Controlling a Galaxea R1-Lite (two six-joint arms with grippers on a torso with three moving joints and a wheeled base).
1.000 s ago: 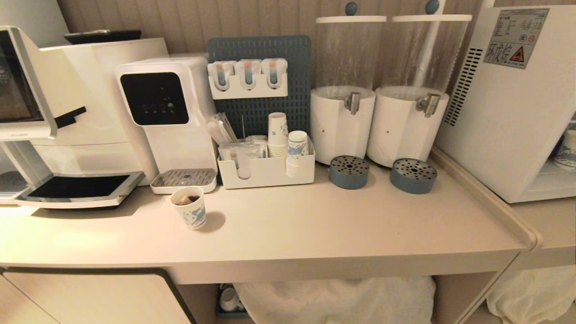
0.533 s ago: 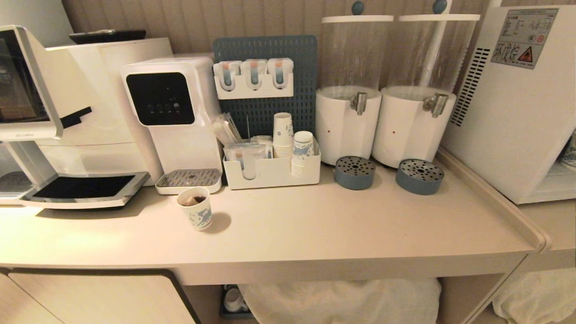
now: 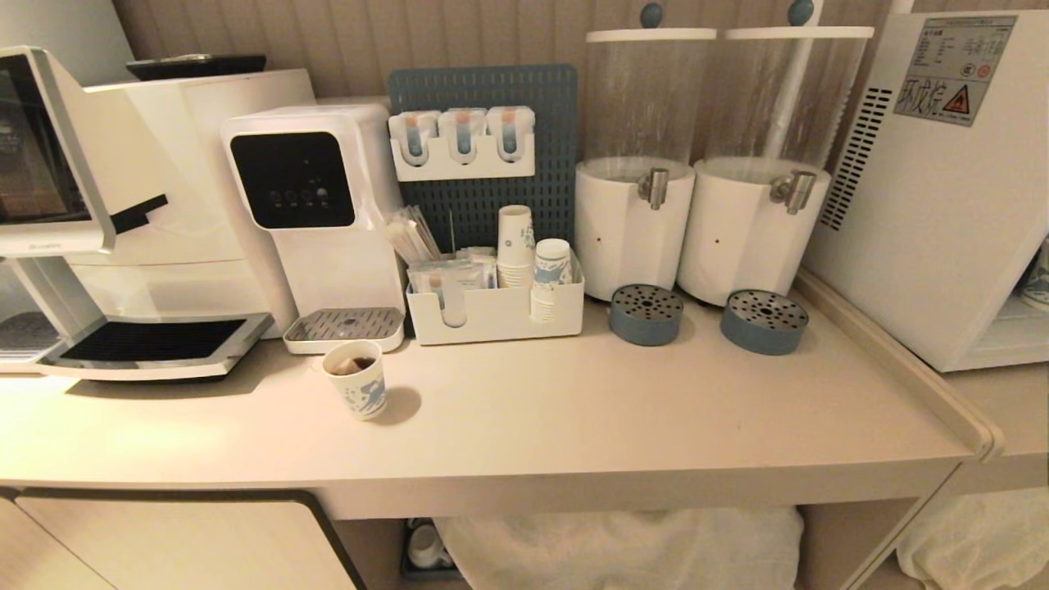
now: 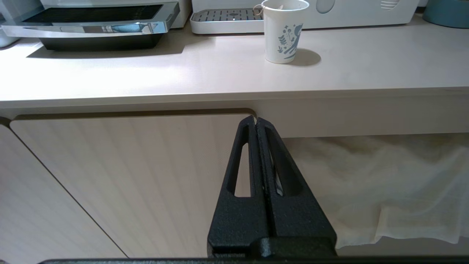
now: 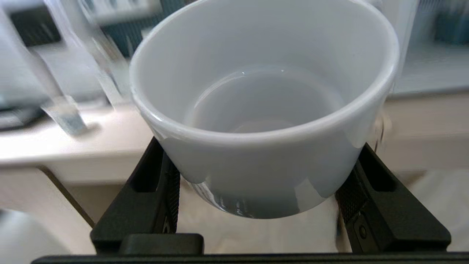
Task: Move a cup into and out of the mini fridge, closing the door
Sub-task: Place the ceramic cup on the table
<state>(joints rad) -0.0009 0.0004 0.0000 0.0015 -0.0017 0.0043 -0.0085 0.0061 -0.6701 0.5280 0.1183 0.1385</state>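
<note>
The cup [image 5: 263, 110], squat, plain white and empty, sits upright between the black fingers of my right gripper [image 5: 261, 165], which is shut on its lower sides; the blurred counter lies behind it. The mini fridge [image 3: 926, 213] stands at the counter's far right, with its vented side and warning sticker toward me. Part of its inside shelf [image 3: 1012, 328] shows at the edge, and the door is out of view. My left gripper [image 4: 255, 121] hangs shut and empty below the counter, in front of a cabinet panel [image 4: 128, 183]. Neither arm shows in the head view.
A patterned paper cup [image 3: 354, 389] holding a tea bag stands near the counter's front left. Behind it are a coffee machine [image 3: 123, 213], a water dispenser [image 3: 303, 205], a cup organiser [image 3: 492, 311], two drink dispensers [image 3: 627, 221] and blue drip trays [image 3: 646, 313]. White cloth [image 3: 623, 545] hangs under the counter.
The whole head view shifted a little to the right early on, which is a camera move. Nothing on the counter has moved.
</note>
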